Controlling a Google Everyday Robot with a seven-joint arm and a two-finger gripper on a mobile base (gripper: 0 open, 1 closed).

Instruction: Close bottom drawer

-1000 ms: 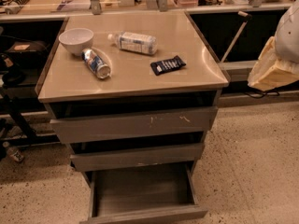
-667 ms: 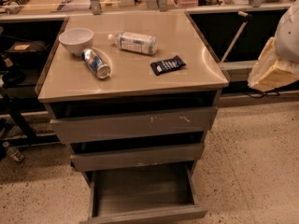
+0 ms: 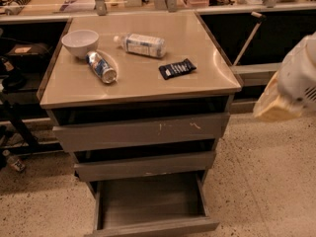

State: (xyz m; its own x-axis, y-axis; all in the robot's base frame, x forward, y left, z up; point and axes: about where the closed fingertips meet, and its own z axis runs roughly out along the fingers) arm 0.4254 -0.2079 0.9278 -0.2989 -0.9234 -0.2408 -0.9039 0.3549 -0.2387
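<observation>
The tool (image 3: 289, 85) hangs in the air at the right edge of the view, a blurred white and tan shape beside the counter's right side and above the floor. It touches nothing and holds nothing that can be seen, and whether it is open or closed cannot be told.

The bottom drawer (image 3: 150, 204) sits lowest in the grey metal cabinet, under the other two, and it is pulled well out toward the camera. Its deep rectangular tray lies open to view with nothing in it. Its plain front panel has no handle and reaches almost to the lower edge of the view. It is the narrowest of the three. The middle drawer (image 3: 145, 165) above it is wider and plain, and the top drawer (image 3: 140, 131) is the widest, with pale scratches right of its middle. A dark gap shows above each of those two fronts.

On the counter (image 3: 148, 90), from left to right, stand or lie:
- a white bowl (image 3: 80, 43), upright near the back left corner
- a can (image 3: 101, 67) lying on its side just in front of the bowl
- a clear bottle (image 3: 141, 45) lying on its side near the back
- a dark packet (image 3: 177, 68) lying flat, apart from the rest

Against the frame a moment earlier, the tool has come lower at the right edge. The bottom drawer is as far out as before, and the things on the counter have not shifted.
</observation>
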